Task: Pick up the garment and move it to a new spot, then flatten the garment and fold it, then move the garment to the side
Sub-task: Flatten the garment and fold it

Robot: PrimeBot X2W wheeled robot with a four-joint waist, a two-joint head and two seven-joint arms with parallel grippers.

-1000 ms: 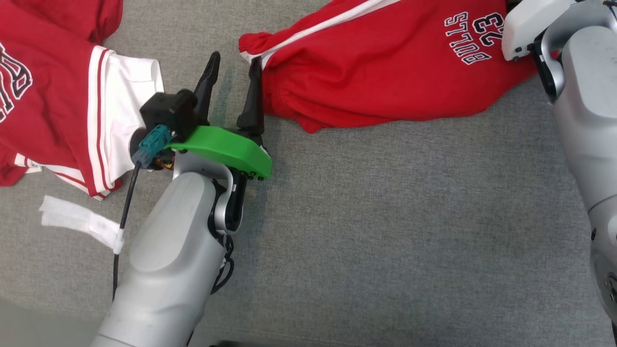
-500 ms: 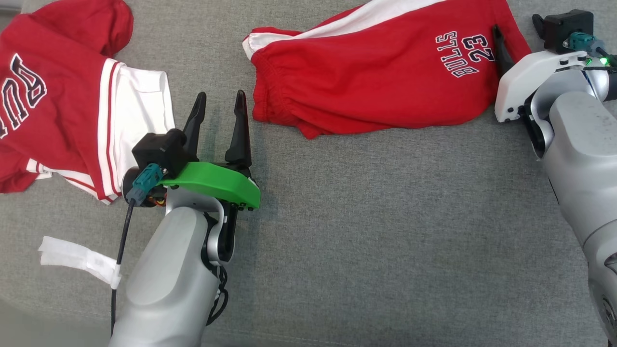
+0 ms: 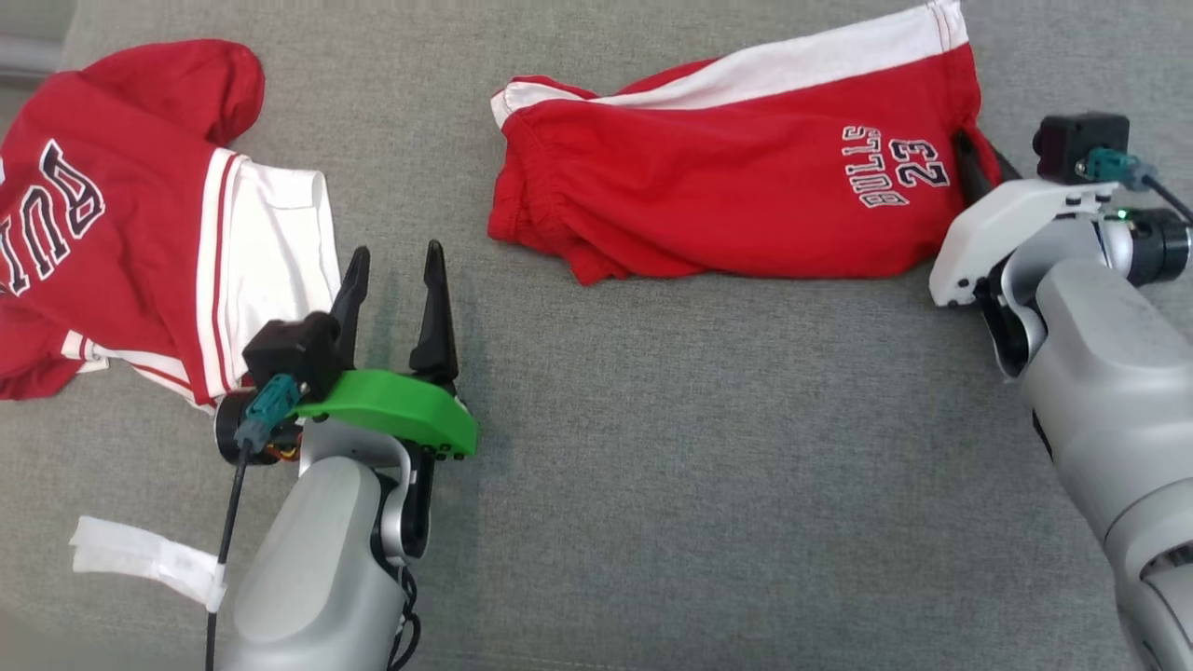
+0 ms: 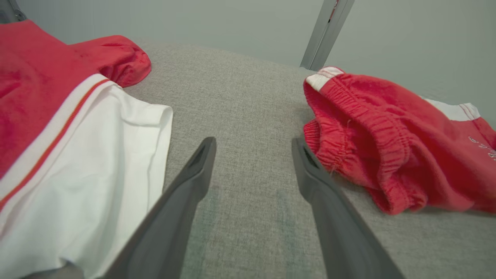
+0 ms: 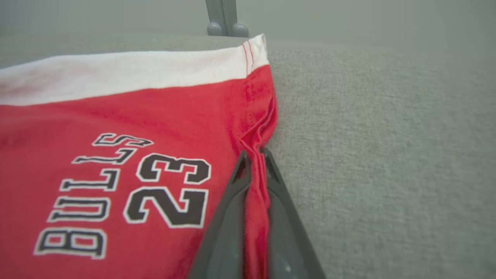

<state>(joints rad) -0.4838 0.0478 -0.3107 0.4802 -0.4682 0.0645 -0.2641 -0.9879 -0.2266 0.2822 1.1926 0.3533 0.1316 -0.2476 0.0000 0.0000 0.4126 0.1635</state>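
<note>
On the far right part of the grey cloth-covered desk point(image 3: 708, 466): one pair of red Bulls 23 shorts point(image 3: 727, 205), white side stripe, elastic waistband toward the centre, lying crumpled.
Handling, by estimate: light, soft, limp; likely to sag and drag when lifted; not fragile.
Best holds: hem corners or waistband ends.
Right claw point(image 5: 254, 162): pressed together on a fold of the leg hem.
Left claw point(image 3: 396, 270): spread, empty, over bare cloth between the shorts and a red-and-white jersey point(image 3: 121, 242).
</note>
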